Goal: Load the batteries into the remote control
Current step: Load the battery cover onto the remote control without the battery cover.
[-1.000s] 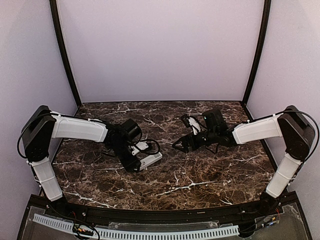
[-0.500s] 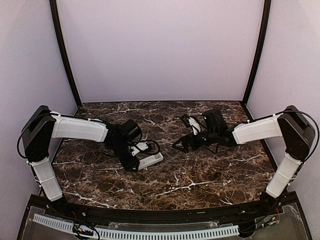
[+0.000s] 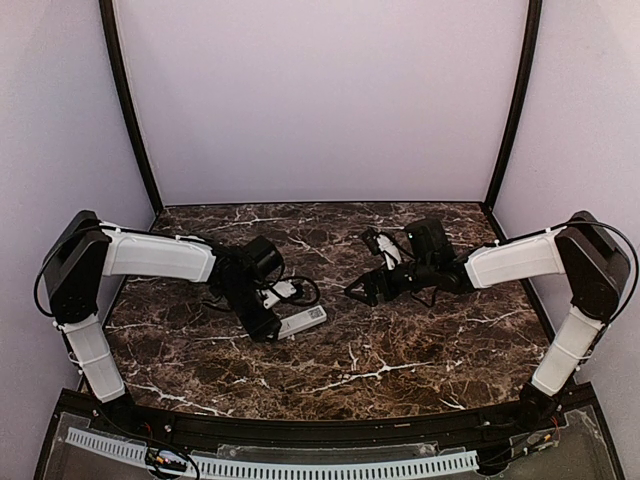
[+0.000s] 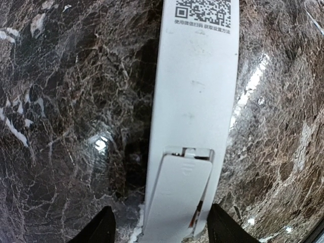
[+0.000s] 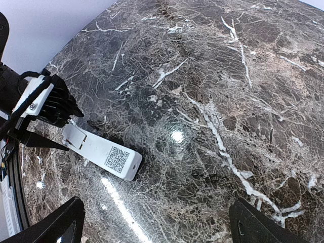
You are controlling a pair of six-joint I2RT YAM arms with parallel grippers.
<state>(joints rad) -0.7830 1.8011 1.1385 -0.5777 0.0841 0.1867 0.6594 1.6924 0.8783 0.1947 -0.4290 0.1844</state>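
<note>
The white remote control point(image 4: 195, 101) lies flat on the marble, back side up, with its QR label at the far end. Its battery cover point(image 4: 179, 195) sits slightly askew, and a thin orange-red sliver of the batteries point(image 4: 193, 218) shows along the cover's right edge. My left gripper point(image 4: 162, 230) is open, its fingers standing either side of the remote's near end; the right finger is close to the edge and the left finger is clear of it. In the top view the remote control point(image 3: 305, 320) lies just right of the left gripper point(image 3: 268, 325). My right gripper point(image 3: 358, 291) hovers open and empty to its right.
A black cable loop point(image 3: 303, 290) lies just behind the remote. The dark marble table point(image 3: 400, 350) is bounded by purple walls and two black corner posts point(image 3: 508, 110). The right wrist view shows the remote control point(image 5: 104, 153) at the lower left with bare marble around it.
The left gripper's jaws narrowed around the remote's end. The remote barely shifted. The right arm has not moved.
</note>
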